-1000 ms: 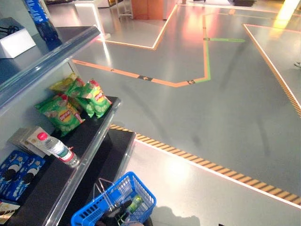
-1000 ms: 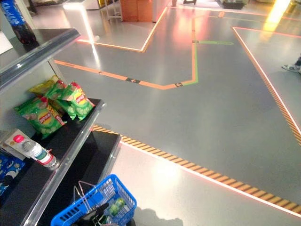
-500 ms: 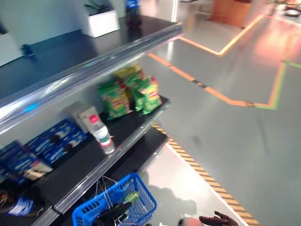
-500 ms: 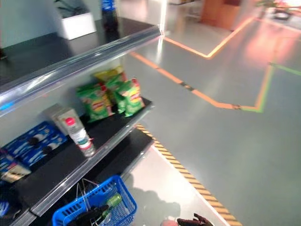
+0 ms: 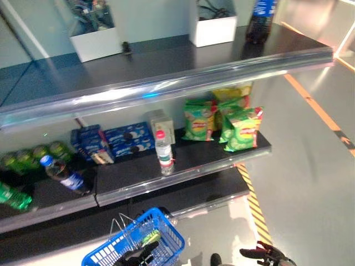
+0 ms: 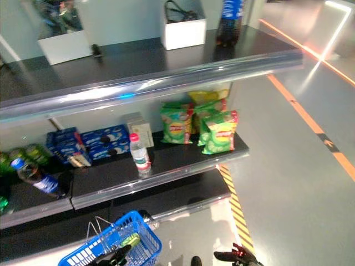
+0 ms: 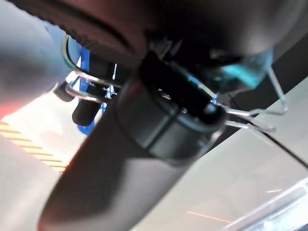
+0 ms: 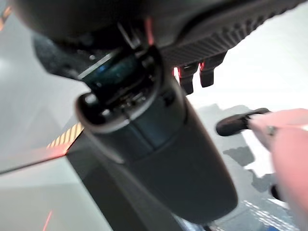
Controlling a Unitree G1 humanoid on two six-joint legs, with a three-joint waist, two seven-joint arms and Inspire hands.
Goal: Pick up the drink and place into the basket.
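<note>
While the left hand (image 5: 138,256) grips the basket (image 5: 119,246) handle at lower left, the water bottle (image 5: 163,152) stands mid-shelf: likely light, rigid, slippery; grasp mid-body. Right hand (image 5: 260,255) relaxed open, lower right.

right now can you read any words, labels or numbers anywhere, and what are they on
None can be read.
Green snack bags: print too blurred.
Water bottle label: too small.
Blue boxes: blurred.
Dark bottle label: blurred.
Top-shelf bottle: blurred.
Floor tape: dark marks, unreadable.
</note>
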